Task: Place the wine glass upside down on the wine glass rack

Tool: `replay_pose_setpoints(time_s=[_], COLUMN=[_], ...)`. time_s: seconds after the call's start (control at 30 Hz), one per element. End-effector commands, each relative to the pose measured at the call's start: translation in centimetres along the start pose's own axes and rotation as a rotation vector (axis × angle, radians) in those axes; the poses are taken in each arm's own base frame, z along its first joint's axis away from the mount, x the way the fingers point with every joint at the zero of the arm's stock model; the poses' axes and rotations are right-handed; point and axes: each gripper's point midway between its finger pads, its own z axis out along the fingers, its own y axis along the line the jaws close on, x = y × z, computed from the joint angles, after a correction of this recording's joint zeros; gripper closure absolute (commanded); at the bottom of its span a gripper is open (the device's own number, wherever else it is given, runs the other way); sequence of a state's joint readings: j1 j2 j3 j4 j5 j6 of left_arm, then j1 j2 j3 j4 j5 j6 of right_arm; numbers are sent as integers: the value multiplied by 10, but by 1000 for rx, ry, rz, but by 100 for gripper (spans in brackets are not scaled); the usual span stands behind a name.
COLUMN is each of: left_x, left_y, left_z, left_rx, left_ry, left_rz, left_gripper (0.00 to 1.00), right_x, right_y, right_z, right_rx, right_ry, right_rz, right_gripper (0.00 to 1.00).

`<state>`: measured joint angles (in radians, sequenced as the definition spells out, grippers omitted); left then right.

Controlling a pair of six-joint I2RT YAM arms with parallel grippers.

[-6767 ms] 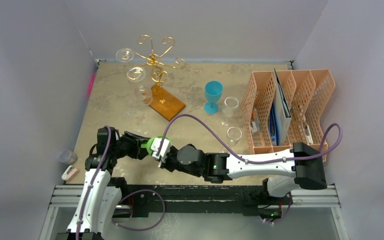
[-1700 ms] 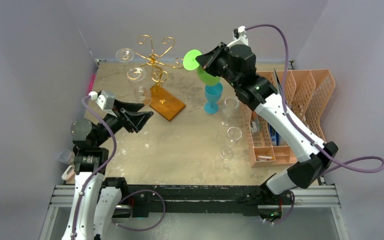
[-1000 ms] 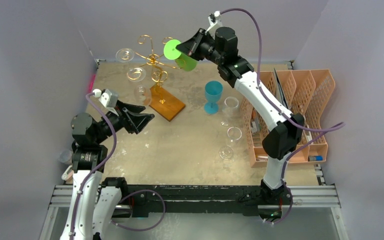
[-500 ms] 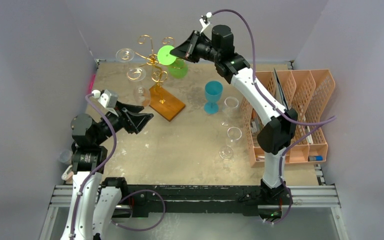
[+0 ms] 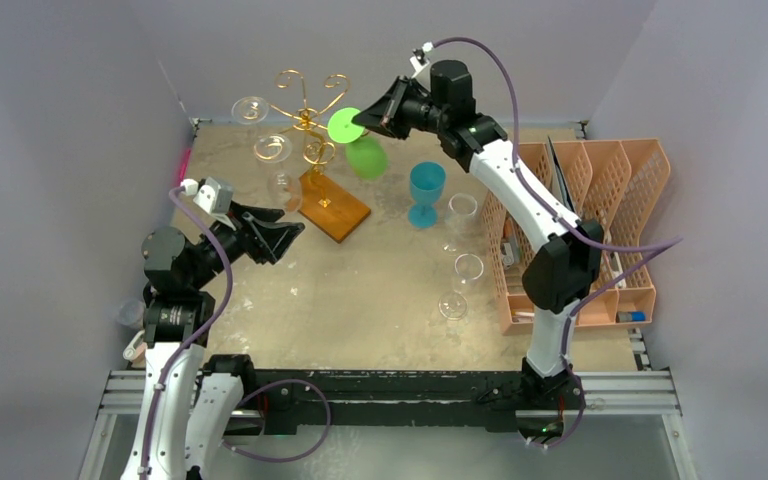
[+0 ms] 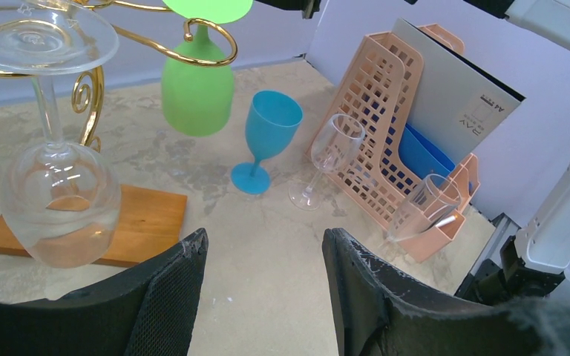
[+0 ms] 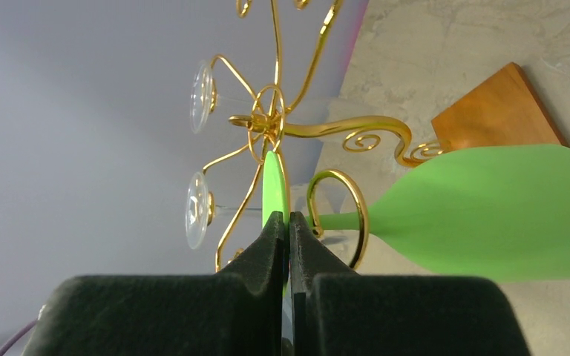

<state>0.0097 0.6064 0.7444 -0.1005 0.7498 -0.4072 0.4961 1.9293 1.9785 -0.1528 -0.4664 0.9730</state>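
The gold wire wine glass rack (image 5: 307, 118) stands on its brown wooden base (image 5: 334, 204) at the back left. My right gripper (image 5: 371, 117) is shut on the flat foot of a green wine glass (image 5: 365, 157), held upside down. Its stem passes through a curled gold arm (image 7: 339, 215) in the right wrist view, with the green bowl (image 7: 490, 211) hanging below. It also shows in the left wrist view (image 6: 197, 89). My left gripper (image 5: 272, 232) is open and empty, high, near the base's front.
Clear glasses (image 5: 272, 150) hang upside down on the rack. A blue goblet (image 5: 425, 192) and two clear glasses (image 5: 467, 268) stand right of the base. An orange mesh organizer (image 5: 575, 220) with papers is at the right. A small clear cup (image 5: 134, 313) sits at the left edge.
My right gripper carried the green glass from the front left up to the rack, then lowered it slightly so the stem sits in a curled arm. My left arm rose and its gripper opened wider.
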Motion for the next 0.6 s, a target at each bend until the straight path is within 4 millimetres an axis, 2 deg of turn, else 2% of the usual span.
replay_pose_setpoints(time_s=[0.0, 0.57], left_x=[-11, -10], left_y=[-1, -1], left_z=[-1, -1], left_rx=[-13, -10], left_ry=[-19, -21], left_rz=[21, 27], left_gripper=[43, 43], right_x=[-12, -34], right_y=[32, 12], right_z=[-25, -39], right_rx=[-69, -14], right_ry=[-51, -164], right_rz=[-8, 65], right_gripper=[100, 100])
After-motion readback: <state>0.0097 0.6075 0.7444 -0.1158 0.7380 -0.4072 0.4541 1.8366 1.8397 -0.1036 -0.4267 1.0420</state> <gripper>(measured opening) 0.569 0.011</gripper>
